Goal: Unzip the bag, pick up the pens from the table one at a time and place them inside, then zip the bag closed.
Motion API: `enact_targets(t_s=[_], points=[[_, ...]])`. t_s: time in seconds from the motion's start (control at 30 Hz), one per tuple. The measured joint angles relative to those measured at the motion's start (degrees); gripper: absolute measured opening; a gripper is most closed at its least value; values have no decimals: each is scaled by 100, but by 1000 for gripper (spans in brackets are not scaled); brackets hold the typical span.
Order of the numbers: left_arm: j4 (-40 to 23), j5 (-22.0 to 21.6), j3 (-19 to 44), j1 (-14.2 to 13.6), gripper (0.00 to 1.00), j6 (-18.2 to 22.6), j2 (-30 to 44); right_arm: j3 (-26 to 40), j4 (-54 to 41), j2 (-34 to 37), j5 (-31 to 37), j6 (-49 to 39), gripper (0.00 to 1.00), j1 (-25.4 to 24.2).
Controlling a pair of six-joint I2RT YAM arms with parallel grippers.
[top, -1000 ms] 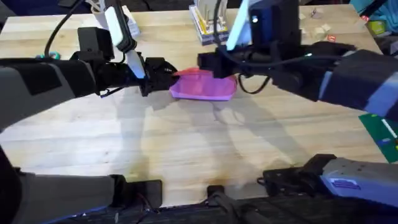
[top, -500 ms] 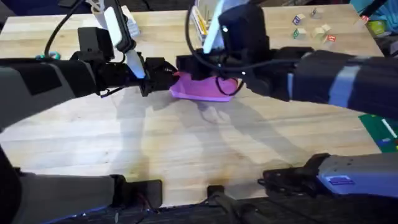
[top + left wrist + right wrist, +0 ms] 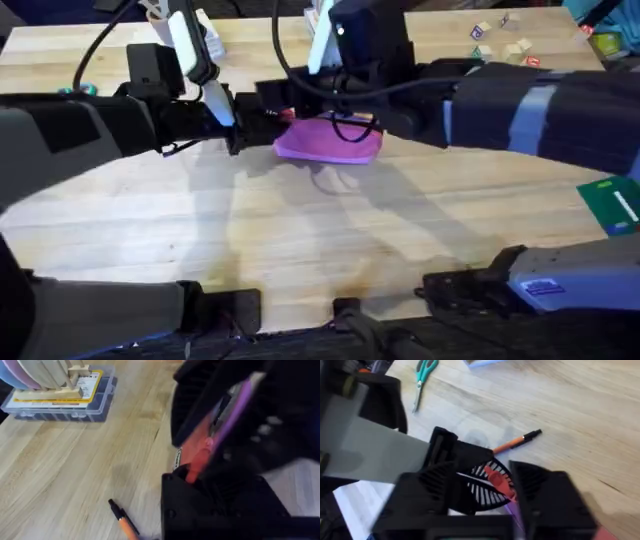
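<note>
The bag (image 3: 330,140) lies flat on the counter (image 3: 300,230), toward its far middle, with both arms meeting at the bag's left end. The left end effector (image 3: 250,115) reaches in from the left at that end; its fingers are closed. The right arm crosses over the bag from the right, and the right end effector (image 3: 285,105) sits just above the bag's left end, close against the left one.

In the right wrist view, the right end effector (image 3: 487,485) has its two black fingers narrowly apart, with the red pull tab (image 3: 496,480) between them; firm contact on both sides cannot be confirmed. In the left wrist view the red tab (image 3: 197,462) shows at the edge of the pink fabric (image 3: 235,407), amid black gripper parts.

One pen (image 3: 516,442), orange with a black tip, lies on the bare counter just beyond the bag end, apart from both end effectors. Scissors (image 3: 422,377) lie farther off on the counter. A clear plastic box (image 3: 60,402) with items on top stands well away from the pen.
</note>
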Motion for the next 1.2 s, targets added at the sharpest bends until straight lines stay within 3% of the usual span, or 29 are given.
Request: enact_targets(t_s=[0.1,0.13,0.17,0.5,0.53,0.7,0.73,1.03,1.2], points=[[-2,0,0,1,42,0,0,65,-300,-233,-57,-92,884,-74],[-1,0,0,1,42,0,0,69,-446,-351,-76,-149,968,-132],[-2,0,0,1,42,0,0,75,-602,-474,-86,-173,989,-201],[0,2,0,1,58,11,0,93,-2170,-1547,-102,-608,997,-847],[4,4,0,1,145,17,0,93,-2289,-1628,-102,-643,997,-892],[-2,7,0,1,915,13,0,95,-2697,-1862,-100,-848,997,-1039],[-7,7,0,1,967,4,0,95,-2748,-1883,-100,-869,997,-1054],[103,-24,7,53,992,-108,-13,95,-2933,-1912,-102,-953,998,-1134],[79,-537,195,427,992,-1030,-283,95,-2935,-1910,-101,-1008,998,-1138]])
